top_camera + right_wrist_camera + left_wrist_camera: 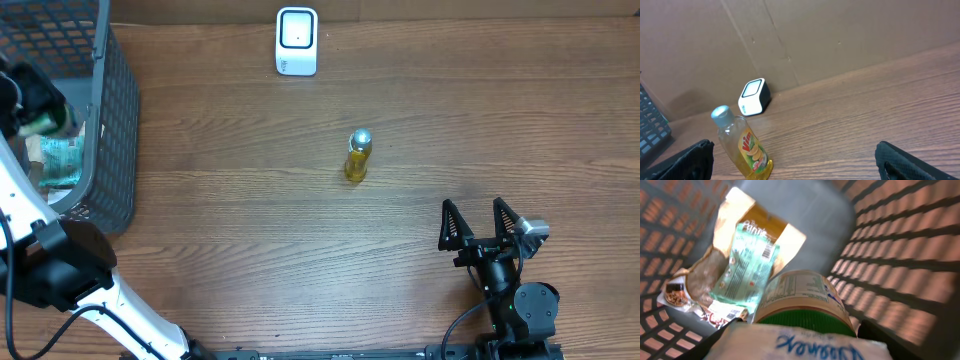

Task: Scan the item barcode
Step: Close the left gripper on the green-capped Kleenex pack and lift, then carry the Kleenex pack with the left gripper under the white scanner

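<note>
In the left wrist view my left gripper (pixel 796 345) is down inside the basket (pixel 900 245), its black fingers (pixel 715 341) pressed on both sides of a jar with blue writing on its white near end. The jar has a green band (pixel 805 302). From overhead the left gripper (pixel 30 100) sits over the basket (pixel 112 130) at the far left. The white barcode scanner (pixel 297 42) stands at the back centre of the table. My right gripper (pixel 482 225) rests open near the front right, nothing between its fingers.
A small yellow bottle (pixel 357 155) with a silver cap stands upright mid-table, left of the right gripper; it also shows as the bottle (pixel 742 145) with the scanner (pixel 753 96) behind. The basket also holds a teal pouch (pixel 747 265) and a brown bag (pixel 760 225).
</note>
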